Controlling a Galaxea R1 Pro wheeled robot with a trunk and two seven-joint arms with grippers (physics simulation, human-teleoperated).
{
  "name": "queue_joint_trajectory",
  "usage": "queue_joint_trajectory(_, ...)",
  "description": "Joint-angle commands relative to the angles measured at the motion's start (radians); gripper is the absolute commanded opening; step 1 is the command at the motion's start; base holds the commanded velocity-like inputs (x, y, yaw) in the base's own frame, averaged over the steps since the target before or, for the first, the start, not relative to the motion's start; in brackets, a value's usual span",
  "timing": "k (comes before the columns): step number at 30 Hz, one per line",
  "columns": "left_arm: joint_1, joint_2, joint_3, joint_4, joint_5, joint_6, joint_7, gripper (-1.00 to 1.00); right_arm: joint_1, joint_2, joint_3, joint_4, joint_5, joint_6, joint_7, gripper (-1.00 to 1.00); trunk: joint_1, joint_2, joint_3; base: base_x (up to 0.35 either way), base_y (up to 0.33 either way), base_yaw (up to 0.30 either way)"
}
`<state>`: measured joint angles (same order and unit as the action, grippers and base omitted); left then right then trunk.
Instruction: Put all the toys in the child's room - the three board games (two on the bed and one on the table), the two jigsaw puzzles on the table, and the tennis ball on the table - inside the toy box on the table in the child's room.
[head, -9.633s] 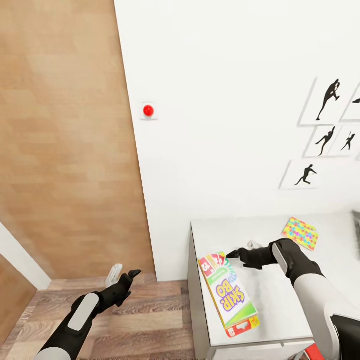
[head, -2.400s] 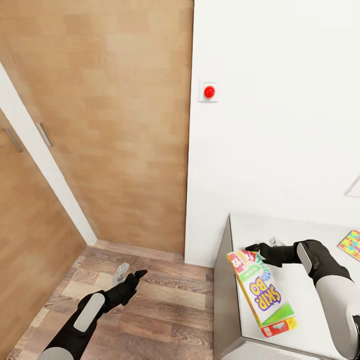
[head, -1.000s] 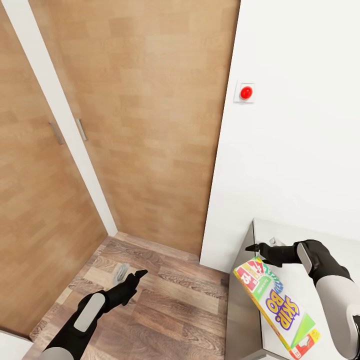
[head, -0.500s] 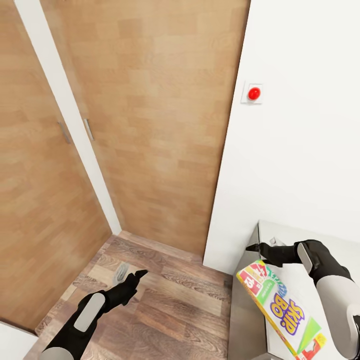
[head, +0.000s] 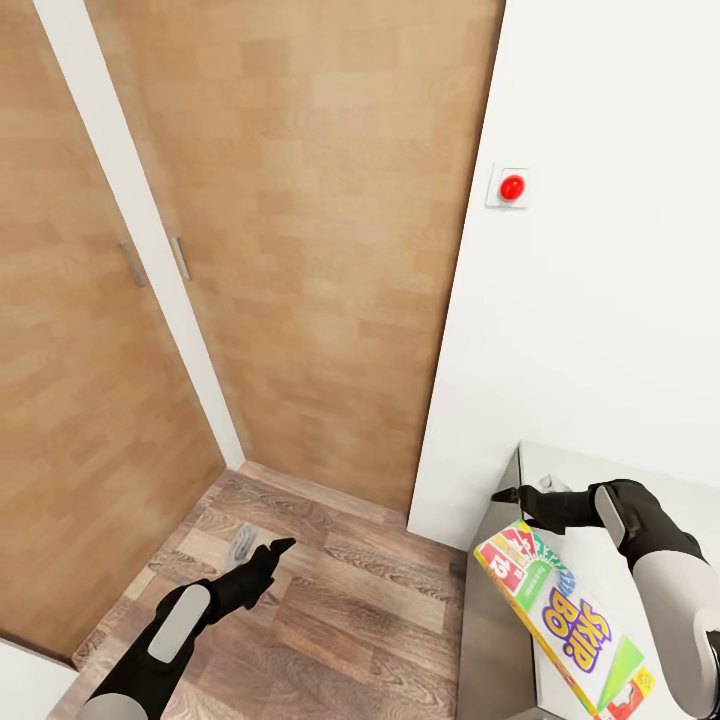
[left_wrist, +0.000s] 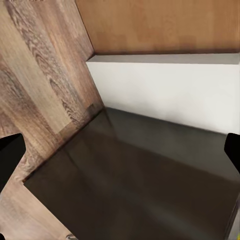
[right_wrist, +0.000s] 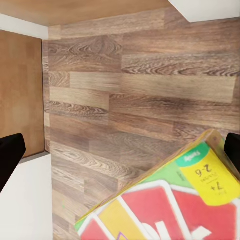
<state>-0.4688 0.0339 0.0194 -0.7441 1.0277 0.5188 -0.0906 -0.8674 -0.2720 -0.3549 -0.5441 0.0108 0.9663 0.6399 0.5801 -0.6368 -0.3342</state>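
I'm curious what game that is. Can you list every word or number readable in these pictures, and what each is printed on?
"SKIP-BO": on the colourful game box lying on the table, seen upside down.
"Ages" and "2-6", with "7+": on the same box's corner, right wrist view.
Other small print on the box: too blurred to read.

We see open plank floor (head: 330, 600) ahead of the left hand (head: 262, 556). Wooden doors (head: 300, 250) and the white wall (head: 600, 330) close it off; the Skip-Bo box (head: 565, 620) overhangs the tabletop (head: 560, 470) edge.
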Motion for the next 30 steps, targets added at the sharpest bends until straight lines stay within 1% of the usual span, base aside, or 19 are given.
queue_joint_trajectory(1,-0.001,0.000,0.002,-0.001,0.003,0.006,-0.001,1.00,-0.001,0.000,-0.004,0.000,0.001,0.006,0.002,1.00,0.000,-0.001,-0.001,0.000,0.000,0.006)
queue_joint_trajectory(18,-0.001,-0.002,0.002,-0.004,0.004,0.005,-0.001,1.00,-0.001,-0.001,-0.004,-0.001,0.001,0.006,0.001,1.00,0.000,-0.001,-0.001,-0.006,0.000,0.002)
queue_joint_trajectory(30,-0.001,-0.002,0.001,-0.007,0.005,0.006,-0.002,1.00,-0.001,0.000,-0.004,-0.001,0.000,0.006,0.003,1.00,0.000,-0.001,-0.001,-0.189,0.000,0.000)
